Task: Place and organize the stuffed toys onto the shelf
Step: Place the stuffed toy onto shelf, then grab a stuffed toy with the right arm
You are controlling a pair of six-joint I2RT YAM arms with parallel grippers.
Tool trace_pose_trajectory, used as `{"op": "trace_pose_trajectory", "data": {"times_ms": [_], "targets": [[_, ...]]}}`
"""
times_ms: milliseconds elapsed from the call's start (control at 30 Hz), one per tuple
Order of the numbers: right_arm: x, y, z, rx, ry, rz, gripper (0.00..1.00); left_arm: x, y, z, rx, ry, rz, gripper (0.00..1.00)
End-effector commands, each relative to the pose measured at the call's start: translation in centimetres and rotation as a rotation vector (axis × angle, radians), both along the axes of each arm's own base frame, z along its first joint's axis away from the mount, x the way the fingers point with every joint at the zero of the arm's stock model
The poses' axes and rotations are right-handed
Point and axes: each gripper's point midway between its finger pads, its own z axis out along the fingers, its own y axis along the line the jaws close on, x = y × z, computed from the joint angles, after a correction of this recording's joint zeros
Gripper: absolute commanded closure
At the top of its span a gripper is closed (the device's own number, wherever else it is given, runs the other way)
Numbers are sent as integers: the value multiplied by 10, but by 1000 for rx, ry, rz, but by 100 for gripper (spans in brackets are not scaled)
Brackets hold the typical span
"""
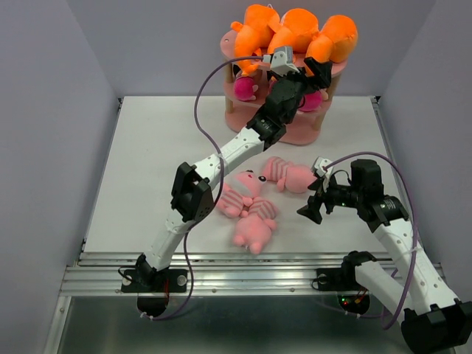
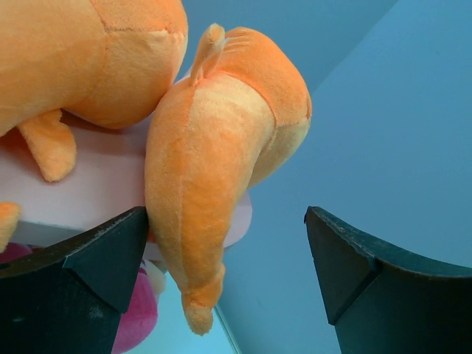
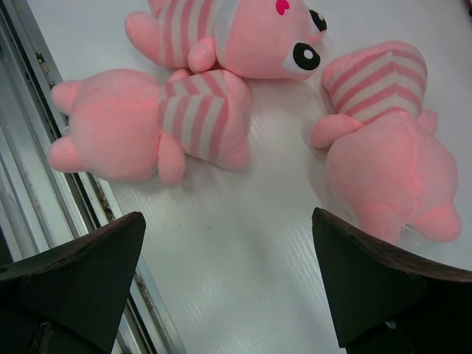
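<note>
A: Logging the left hand (image 1: 322, 68) first: reaching up to the right end of the top tier of the pink shelf (image 1: 302, 135), in among the orange monsters (image 1: 295, 29)

B: Confirming from the left wrist view: fingers standing wide apart, clamping nothing. Rightmost monster (image 2: 221, 147) sitting in the gap, lying right against the finger on the left of that view (image 2: 96, 273); touching or just beside, not possible to tell. Sitting well apart from the other finger (image 2: 369, 280)

A: Recording toy positions on the shelf

B: Three orange monsters crowding the top tier, the rightmost one overhanging the rim with its rear end drooping past the edge. Magenta dolls (image 1: 243, 88) showing on the middle tier, partly hidden behind the left arm

A: Checking the right hand (image 1: 313, 200)

B: Hovering low over the white surface (image 1: 147, 162), fingers spread wide, gripping nothing. Three striped pigs (image 1: 254, 225) lying in a loose cluster on the surface, just to the left of that hand in the overhead view

A: Cross-checking with the right wrist view

B: Looking down on all three pigs: one lying with its face and black eye showing (image 3: 243, 37), two lying with their backs and rumps turned up. All lying beyond the fingertips, none sitting between them
</note>
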Motion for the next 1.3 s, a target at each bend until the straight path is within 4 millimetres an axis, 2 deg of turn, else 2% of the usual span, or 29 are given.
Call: {"op": "trace_pose_trajectory", "data": {"times_ms": [0,200,333,500,700,900,933,967,1000,1033,1100,1133,1200,1233,1267], "targets": [[2,2,6,3,-30,16,0,-13,29,47,-20,-52,58,1],[2,2,5,0,-24,16,0,-19,36,51,10,-59,95,1],[2,2,4,0,-21,16,0,-27,44,63,24,-75,125,1],[3,1,3,-3,-21,15,0,-47,38,80,44,-117,76,1],[4,1,0,-11,-16,14,0,-84,50,107,71,-161,57,1],[3,1,-2,-17,-17,29,0,-119,107,113,131,-166,113,1],[3,1,-2,-18,-19,34,0,-129,126,112,154,-169,132,1],[2,1,-3,-19,-18,37,0,-135,137,110,166,-169,143,1],[3,1,-4,-22,-21,40,0,-148,159,107,180,-167,157,1],[3,1,-5,-24,-20,42,0,-154,169,104,196,-167,167,1],[3,1,-7,-30,-21,43,0,-165,195,94,237,-169,193,1],[5,0,-8,-35,-23,42,0,-180,217,83,261,-159,195,1],[6,0,-10,-42,-24,43,0,-191,244,69,309,-149,209,1],[7,-1,-12,-49,-22,47,0,-206,262,54,357,-140,195,1],[7,-1,-15,-56,-21,53,0,-213,272,43,387,-132,189,1]]}}
